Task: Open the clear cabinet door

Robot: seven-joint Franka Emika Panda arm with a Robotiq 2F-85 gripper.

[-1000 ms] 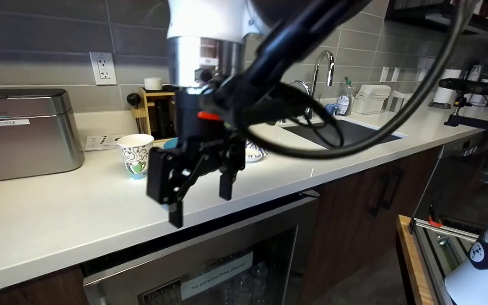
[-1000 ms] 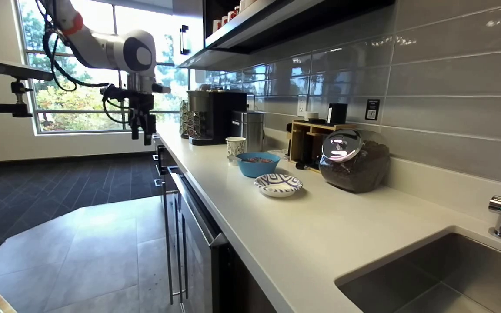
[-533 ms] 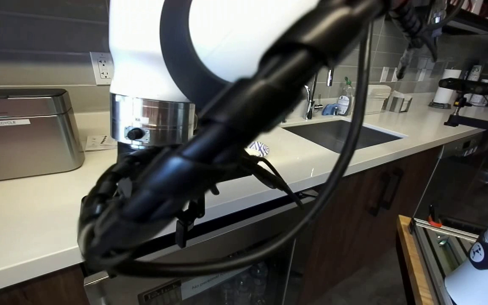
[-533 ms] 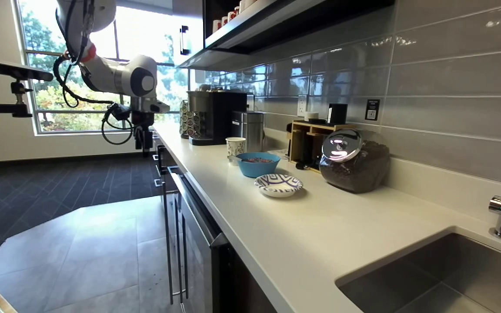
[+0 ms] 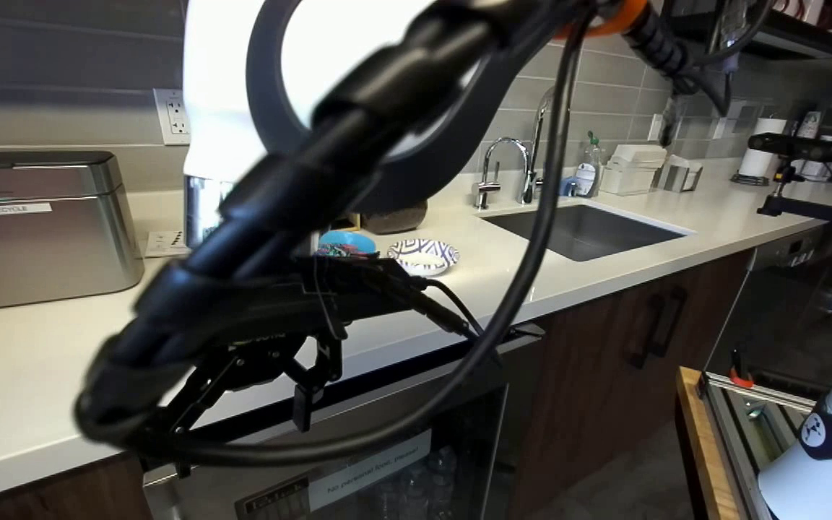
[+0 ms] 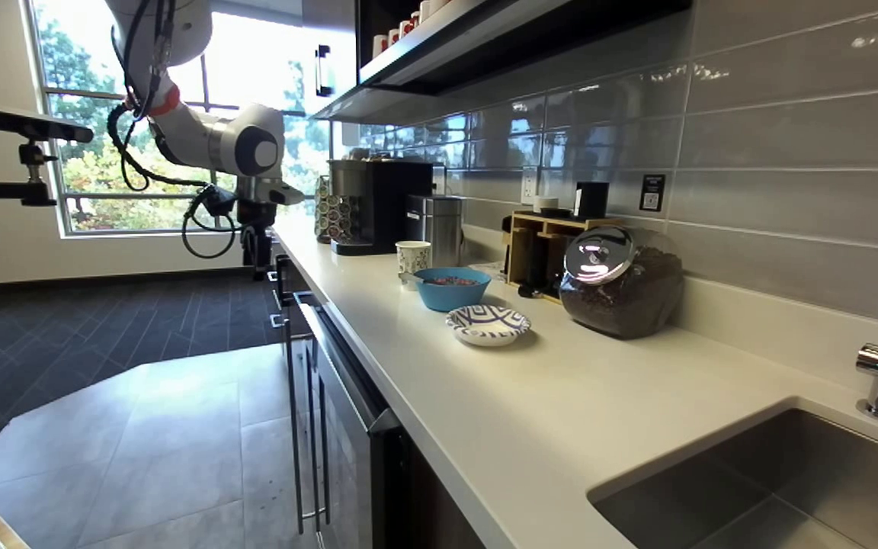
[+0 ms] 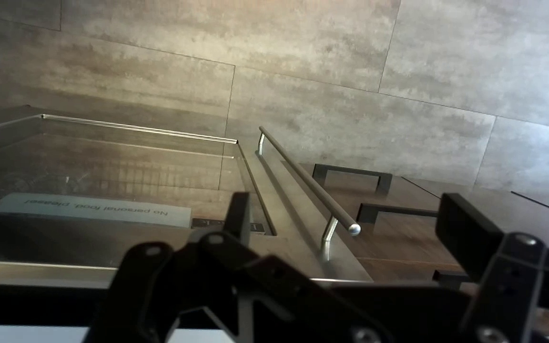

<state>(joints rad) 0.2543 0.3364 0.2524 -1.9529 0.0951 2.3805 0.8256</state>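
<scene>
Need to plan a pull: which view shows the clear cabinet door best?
Wrist view: the clear cabinet door shows pane and handle, partly behind the gripper. An exterior view crops its frame below; in an exterior view the door appears nearly edge-on.

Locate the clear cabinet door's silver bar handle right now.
In the wrist view, the silver bar handle slants along the right-hand edge of the clear cabinet door, as seen there, just left of the dark handles.

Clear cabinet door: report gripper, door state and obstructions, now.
Gripper open, handle ungripped. Clear cabinet door looks shut. Nothing seen blocking the handle in the wrist view.
</scene>
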